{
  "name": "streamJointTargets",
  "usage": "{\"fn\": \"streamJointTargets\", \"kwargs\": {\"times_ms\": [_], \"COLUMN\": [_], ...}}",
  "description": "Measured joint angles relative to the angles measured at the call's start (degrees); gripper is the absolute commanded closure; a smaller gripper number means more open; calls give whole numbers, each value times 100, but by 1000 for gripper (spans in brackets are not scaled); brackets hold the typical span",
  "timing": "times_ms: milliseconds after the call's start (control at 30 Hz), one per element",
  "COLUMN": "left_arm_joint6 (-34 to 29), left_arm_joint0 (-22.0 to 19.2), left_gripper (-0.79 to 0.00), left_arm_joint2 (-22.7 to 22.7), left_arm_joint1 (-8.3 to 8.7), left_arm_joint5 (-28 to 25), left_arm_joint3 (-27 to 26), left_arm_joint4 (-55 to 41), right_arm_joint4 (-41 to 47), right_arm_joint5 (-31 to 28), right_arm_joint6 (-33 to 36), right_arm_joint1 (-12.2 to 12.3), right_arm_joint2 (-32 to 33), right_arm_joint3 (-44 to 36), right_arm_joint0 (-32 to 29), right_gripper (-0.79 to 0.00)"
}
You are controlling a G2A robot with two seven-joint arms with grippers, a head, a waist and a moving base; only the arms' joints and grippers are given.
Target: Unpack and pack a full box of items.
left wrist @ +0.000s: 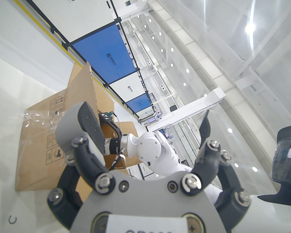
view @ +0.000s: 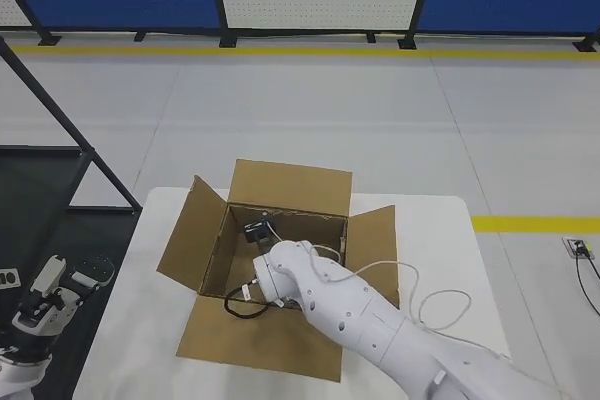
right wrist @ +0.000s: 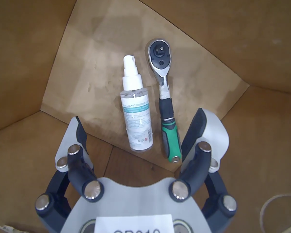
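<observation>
Nearest, at 8 o'clock from the box (view: 290, 185) and off the table (view: 430, 230) edge: left gripper (left wrist: 145, 112), fingers spread wide, nothing held.

From 5 o'clock, right arm slanting over the table and down into the box. Right gripper (right wrist: 138, 116) inside it, fingers apart, empty, hovering above the contents without touching them.

On the box floor beneath: spray bottle (right wrist: 135, 112), clear with white nozzle, lying flat; just beside it, narrow gap between, ratchet wrench (right wrist: 163, 93) with green-and-black handle. Both parallel, nozzle and ratchet head pointing away from the gripper.

Box at mid-table, brown cardboard, top open, flaps (view: 185, 235) folded outward.

Beyond, toward 12 o'clock: pale floor (view: 330, 100), yellow line (view: 280, 50), blue panels (view: 120, 12).
</observation>
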Motion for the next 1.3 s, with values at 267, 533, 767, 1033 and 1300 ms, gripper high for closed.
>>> {"fn": "streamJointTargets", "kwargs": {"times_ms": [267,533,767,1033,1300], "left_arm_joint6": [0,0,0,0,0], "left_arm_joint0": [0,0,0,0,0], "left_gripper": [-785,-785,-785,-785,-785], "left_arm_joint2": [0,0,0,0,0], "left_arm_joint1": [0,0,0,0,0], "left_arm_joint5": [0,0,0,0,0], "left_arm_joint3": [0,0,0,0,0], "left_arm_joint4": [0,0,0,0,0], "right_arm_joint4": [337,315,252,218,207], "right_arm_joint5": [-842,-1210,-1379,-1567,-1726], "right_arm_joint6": [-43,-45,-52,-197,-257], "right_arm_joint1": [-273,-601,-858,-1056,-1227], "right_arm_joint2": [180,109,72,116,177], "right_arm_joint3": [874,1507,1944,2363,2639], "right_arm_joint0": [195,293,321,339,349], "right_gripper": [-785,-622,-634,-520,-388]}}
